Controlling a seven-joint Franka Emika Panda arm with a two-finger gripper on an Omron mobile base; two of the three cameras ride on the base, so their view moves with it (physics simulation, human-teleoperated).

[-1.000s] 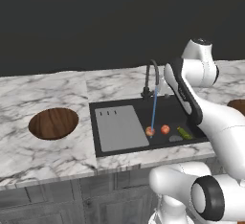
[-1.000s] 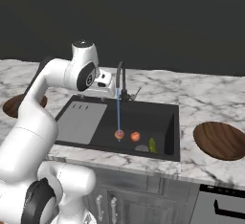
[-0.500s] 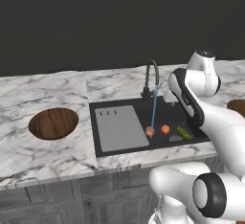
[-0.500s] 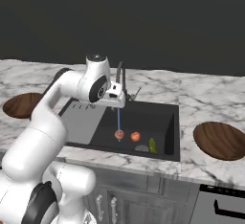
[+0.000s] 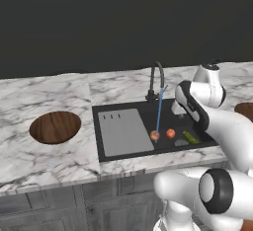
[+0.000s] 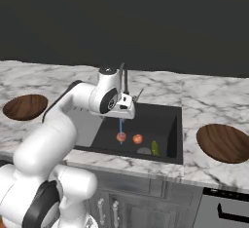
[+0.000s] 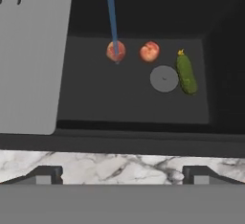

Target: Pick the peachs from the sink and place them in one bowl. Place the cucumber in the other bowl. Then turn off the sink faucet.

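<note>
Two orange-red peachs (image 7: 116, 50) (image 7: 150, 51) lie on the floor of the black sink (image 7: 95, 98), the left one under the blue water stream. The green cucumber (image 7: 186, 73) lies to their right beside the round drain. From the base views the peachs (image 5: 155, 135) (image 5: 170, 133) and cucumber (image 5: 190, 137) sit at the basin's front right. The faucet (image 5: 157, 79) is running. My gripper (image 7: 122, 175) hangs open and empty above the sink's near rim; its hand (image 6: 124, 107) is by the faucet (image 6: 125, 76). Wooden bowls (image 6: 25, 106) (image 6: 223, 142) stand on either side.
A grey drainboard panel (image 5: 123, 131) covers the sink's left half. The marble counter (image 5: 59, 161) runs along both sides. Dark cabinet fronts (image 6: 146, 202) lie below the counter edge. A dark wall stands behind.
The arm has swung down and forward, bringing the hand from high over the counter to just above the sink. The jaws stayed open; fruits and cucumber lie where they were.
</note>
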